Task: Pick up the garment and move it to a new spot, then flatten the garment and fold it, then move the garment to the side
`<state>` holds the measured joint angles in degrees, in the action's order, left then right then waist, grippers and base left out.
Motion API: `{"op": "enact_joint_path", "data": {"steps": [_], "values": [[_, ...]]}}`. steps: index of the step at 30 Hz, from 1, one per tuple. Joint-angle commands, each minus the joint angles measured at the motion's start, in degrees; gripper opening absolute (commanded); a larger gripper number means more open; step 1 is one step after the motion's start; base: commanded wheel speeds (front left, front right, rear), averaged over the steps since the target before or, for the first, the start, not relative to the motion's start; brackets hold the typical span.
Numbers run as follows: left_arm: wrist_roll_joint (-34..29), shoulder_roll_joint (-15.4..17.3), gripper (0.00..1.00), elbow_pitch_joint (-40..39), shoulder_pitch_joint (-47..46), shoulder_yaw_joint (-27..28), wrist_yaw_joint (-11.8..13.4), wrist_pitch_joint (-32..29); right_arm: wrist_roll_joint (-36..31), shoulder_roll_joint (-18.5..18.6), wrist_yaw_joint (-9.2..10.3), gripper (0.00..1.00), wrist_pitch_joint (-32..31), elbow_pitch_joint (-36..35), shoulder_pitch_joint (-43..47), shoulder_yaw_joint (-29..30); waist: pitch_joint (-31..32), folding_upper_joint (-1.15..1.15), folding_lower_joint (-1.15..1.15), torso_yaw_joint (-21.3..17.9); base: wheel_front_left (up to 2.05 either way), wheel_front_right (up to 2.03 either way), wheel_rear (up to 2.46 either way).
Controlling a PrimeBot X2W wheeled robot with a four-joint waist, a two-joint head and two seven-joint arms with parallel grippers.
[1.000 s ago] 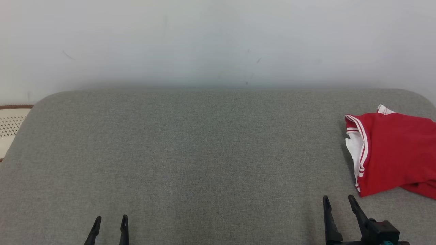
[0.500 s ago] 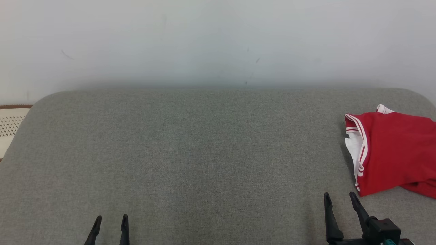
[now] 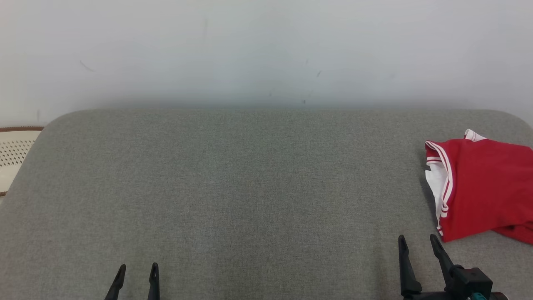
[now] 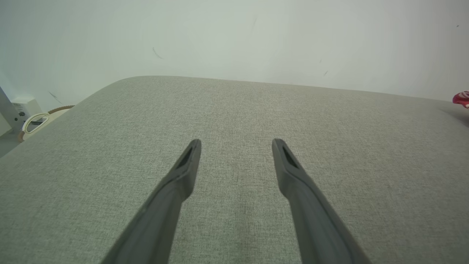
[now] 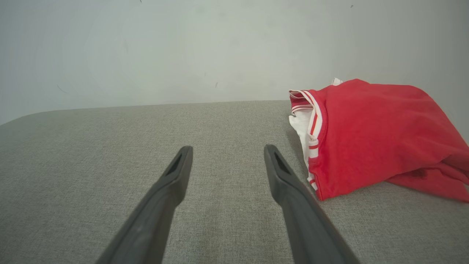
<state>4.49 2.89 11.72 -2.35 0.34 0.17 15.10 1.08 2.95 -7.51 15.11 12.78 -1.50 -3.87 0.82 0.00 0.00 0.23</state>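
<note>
A red garment [image 3: 483, 187] with white, red-striped trim lies folded at the right edge of the grey fabric surface [image 3: 250, 187]; its right part runs off the head view. The right wrist view has the garment [image 5: 370, 135] just right of my fingers. My right gripper [image 3: 417, 239] stands open near the front right, a little below and left of the garment's near corner, holding nothing. Open and empty too, my left gripper [image 3: 138, 266] sits at the front left. A red sliver of the garment [image 4: 461, 99] peeks in at the left wrist view's right edge.
A pale wall [image 3: 266, 50] rises behind the surface. A cream perforated basket with a brown rim [image 3: 14, 152] sits off the surface's left edge. In the left wrist view a small white box [image 4: 25, 106] stands on the floor at far left.
The head view has shifted slightly right. My right gripper has edged a little forward, toward the garment's near corner. The garment lies as before.
</note>
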Motion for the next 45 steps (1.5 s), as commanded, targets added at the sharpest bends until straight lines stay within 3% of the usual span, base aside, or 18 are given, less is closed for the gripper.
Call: {"op": "enact_joint_path", "data": {"steps": [1,24,25,31,45], "values": [[0.1,0.0,1.0,0.2,0.2,0.1,0.1,0.0,-0.2,0.0,0.05,1.0,0.0,-0.1,0.3,-0.1,0.0,0.0,0.0,0.0,0.0,0.0,0.0],[2.1,0.0,1.0,0.2,0.1,0.1,-1.4,0.0,-0.9,0.0,0.05,1.0,0.0,-1.0,0.6,-2.1,-0.1,0.0,0.0,-0.3,0.0,0.0,0.0],[1.6,0.0,0.0,0.1,0.0,0.0,-1.5,0.0,-1.0,0.0,0.0,0.0,0.0,-0.8,0.0,-2.0,-0.1,0.0,0.0,-0.3,0.0,0.0,0.0],[2.7,-0.1,0.0,2.4,0.3,0.2,-1.7,-0.7,0.2,0.0,-0.01,0.0,-0.2,0.8,1.2,-2.0,-0.1,0.0,0.0,-0.3,0.0,0.0,0.0],[18.7,-0.1,0.0,2.2,-0.4,1.2,-2.8,-4.5,18.4,1.0,0.0,0.0,-3.3,0.9,-0.1,-0.9,-0.2,0.0,0.0,-0.3,0.0,0.0,0.0]]}}
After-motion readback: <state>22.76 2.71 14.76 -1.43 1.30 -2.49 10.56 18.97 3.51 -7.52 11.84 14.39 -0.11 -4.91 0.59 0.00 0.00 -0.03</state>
